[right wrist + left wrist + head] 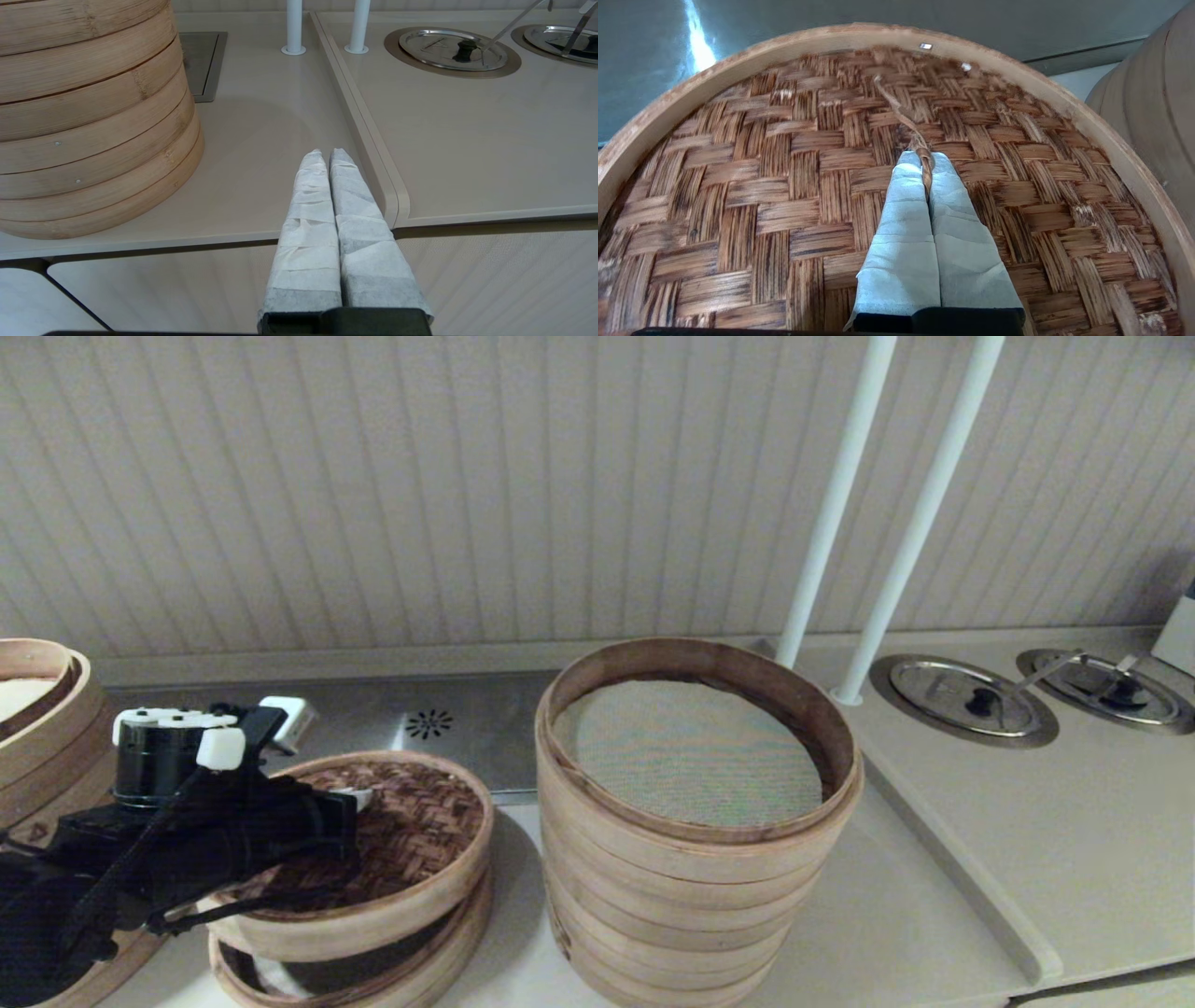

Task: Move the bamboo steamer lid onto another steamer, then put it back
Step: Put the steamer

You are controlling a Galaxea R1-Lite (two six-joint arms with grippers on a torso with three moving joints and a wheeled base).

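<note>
The bamboo steamer lid [420,821], dark woven top with a pale band rim, hangs tilted just above a low ring tray [373,980] at the front left. My left gripper [359,798] is over its middle, shut on the lid's thin twisted handle loop [896,112]; the wrist view shows the wrapped fingertips [910,172] pinching it against the weave [761,196]. The tall steamer stack [691,896] stands uncovered to the lid's right, its grey-green mesh liner [686,751] showing. My right gripper [328,156] is shut on nothing, above the counter's front edge beside that stack [93,116].
Another bamboo stack [37,709] sits at the far left edge. Two white poles [840,476] rise behind the tall stack. A raised counter step [952,868] runs along the right, with round metal covers [962,698] set in it. A steel drain panel [429,721] lies behind the lid.
</note>
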